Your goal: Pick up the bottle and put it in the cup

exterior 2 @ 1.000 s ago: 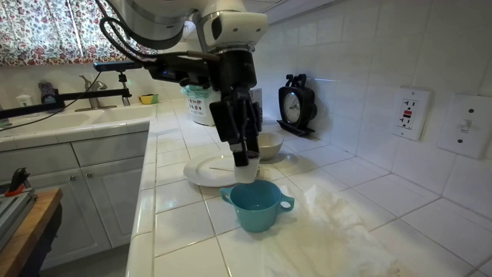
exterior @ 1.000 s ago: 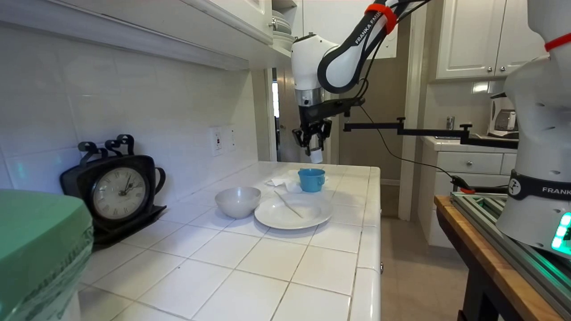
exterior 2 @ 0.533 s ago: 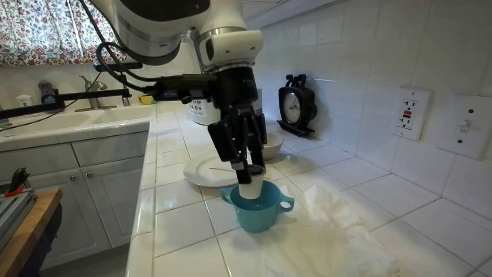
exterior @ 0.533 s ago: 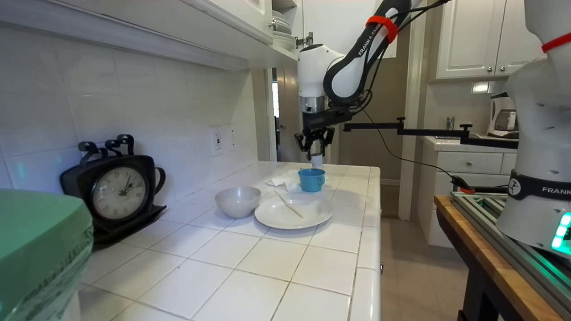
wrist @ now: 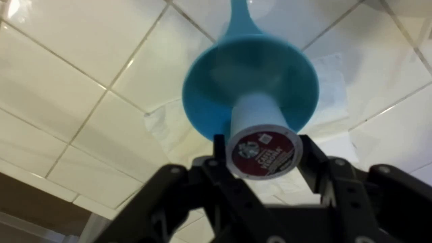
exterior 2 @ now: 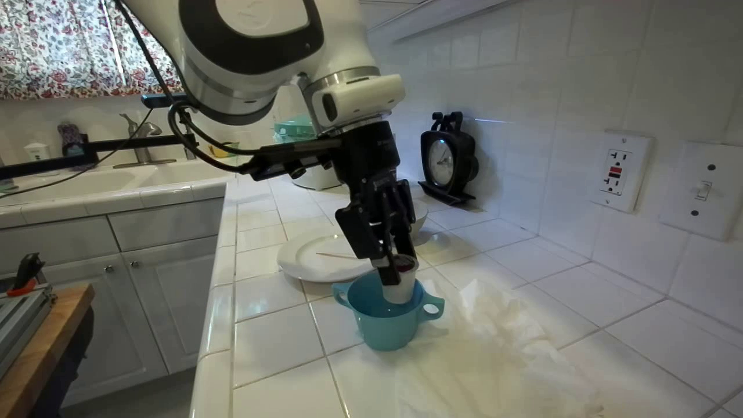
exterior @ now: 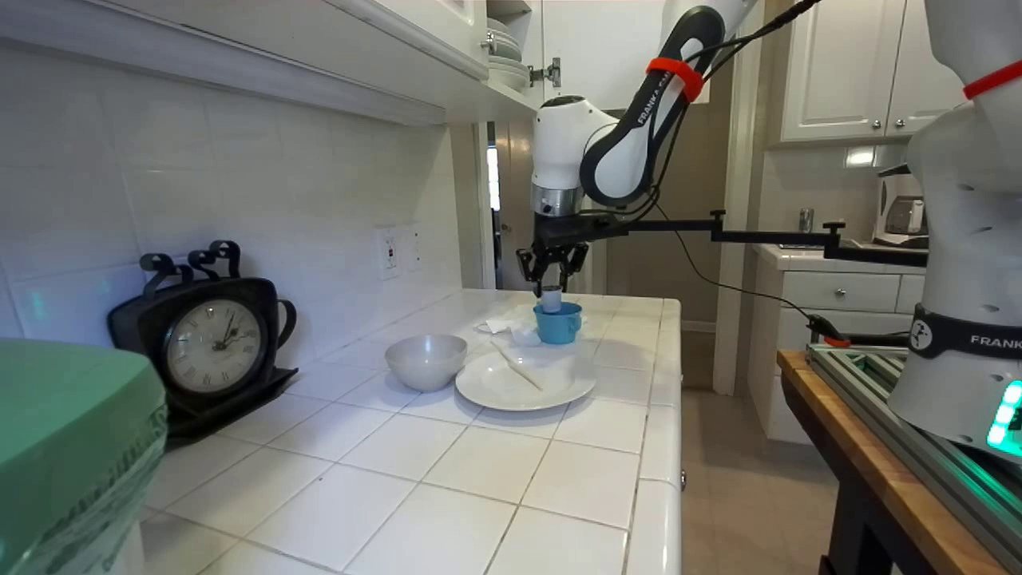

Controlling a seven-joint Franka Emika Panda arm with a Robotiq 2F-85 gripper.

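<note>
I see the fingers gripping a coffee pod at the mouth of the teal cup. Crumpled white paper lies beside the cup.

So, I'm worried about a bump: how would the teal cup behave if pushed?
The teal cup would probably slide, given the glossy tiles around it. If it tipped, its two side handles would likely check any rolling. It seems stiff: no dent or sag shows.
</note>
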